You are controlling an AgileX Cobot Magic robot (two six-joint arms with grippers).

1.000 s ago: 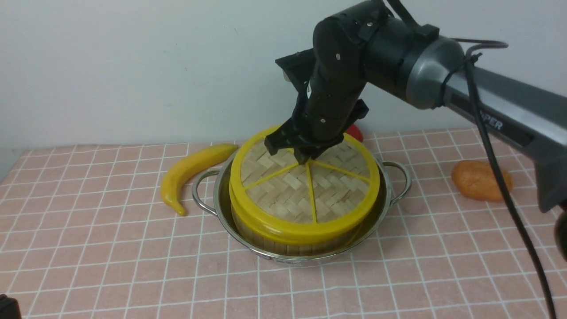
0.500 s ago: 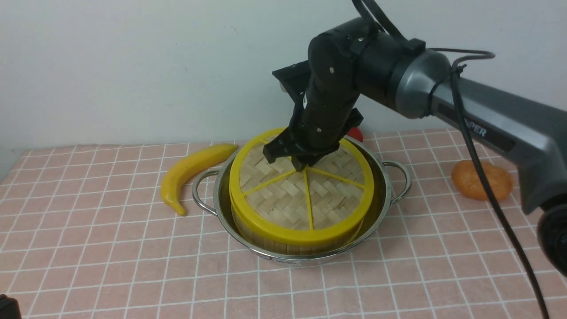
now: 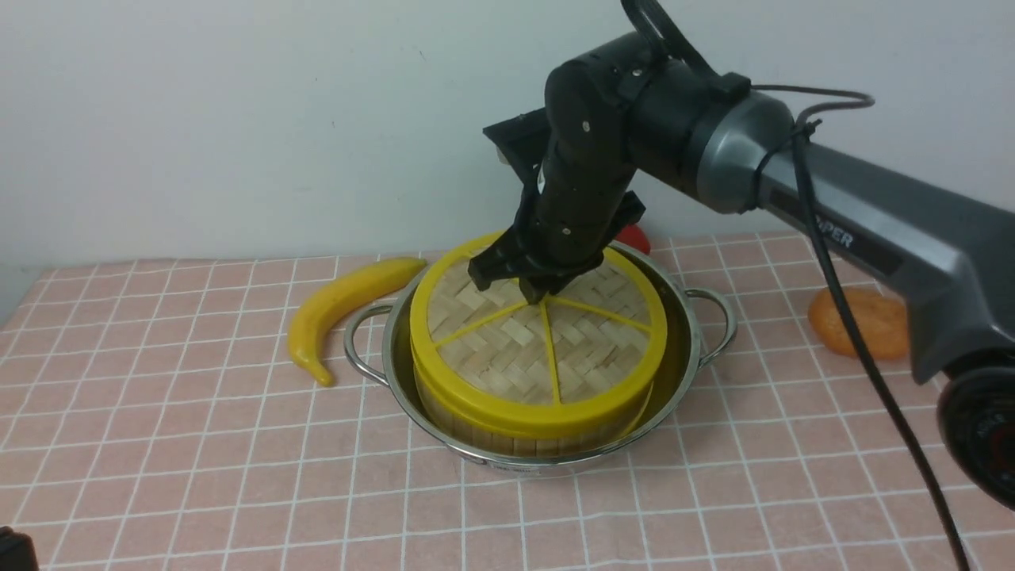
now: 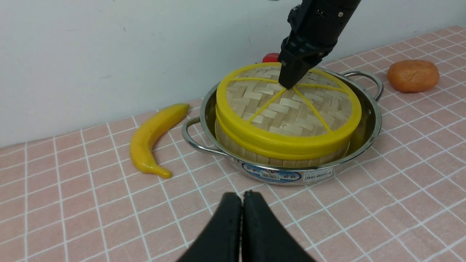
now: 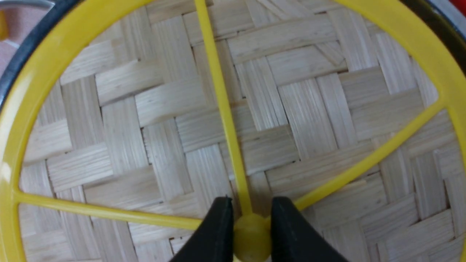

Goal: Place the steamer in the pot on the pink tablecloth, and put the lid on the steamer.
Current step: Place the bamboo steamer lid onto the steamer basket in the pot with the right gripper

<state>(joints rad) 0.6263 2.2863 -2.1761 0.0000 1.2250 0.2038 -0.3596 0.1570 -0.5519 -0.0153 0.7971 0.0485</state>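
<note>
A robot's right gripper point(image 3: 536, 292) slants down at the middle of the lid point(image 3: 507, 349). Its two black jaws stand a narrow way apart, closed on the small yellow hub point(image 5: 251, 236) where the lid's five spokes meet. In the right wrist view the hub fills the gap between the jaws and touches both. The lid is a flat disc of woven bamboo with a thick yellow rim, and it lies on top of the steamer point(image 3: 492, 432), covering its opening. Only a low band of the steamer's wooden strips and a line of its yellow rim show beneath the lid. The steamer sits inside the pot point(image 3: 683, 373), a wide, shallow, shiny steel pot with a looped wire handle at nine o'clock and another at three o'clock, taking the far wall as twelve. Bare steel shows mostly to the right of the steamer. The pot stands near the middle of the pink tablecloth point(image 3: 198, 444), which has a grid of thin white lines. A yellow banana point(image 3: 341, 305) lies on the cloth at ten o'clock from the pot, just beside its handle. An orange lump point(image 3: 864, 317) sits at three o'clock, well apart. A small red object point(image 3: 634, 236) peeks out behind the pot at one o'clock. The left gripper point(image 4: 243, 194) hangs at about eight o'clock from the pot, its jaws pressed together and holding nothing.
</note>
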